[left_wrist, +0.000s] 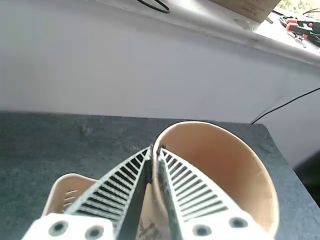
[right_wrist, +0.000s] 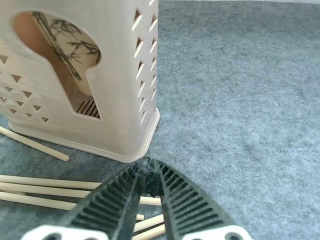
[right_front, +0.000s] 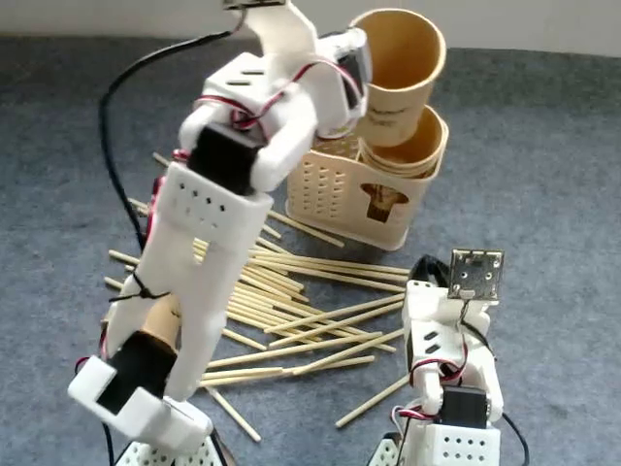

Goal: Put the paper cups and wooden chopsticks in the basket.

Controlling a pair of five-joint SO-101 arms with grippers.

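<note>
Left gripper (left_wrist: 154, 149) pinching the cup (right_front: 403, 68) rim; I'd square it over the basket (right_front: 330, 194) before letting go.

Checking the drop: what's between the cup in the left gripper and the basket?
A second paper cup standing in the basket, directly under the held cup; the high view shows it.

Grey carpeted tabletop (right_front: 543, 194), black cable (right_front: 107, 116), pale wall (left_wrist: 150, 65) behind, cardboard box (left_wrist: 245, 6) above.
</note>
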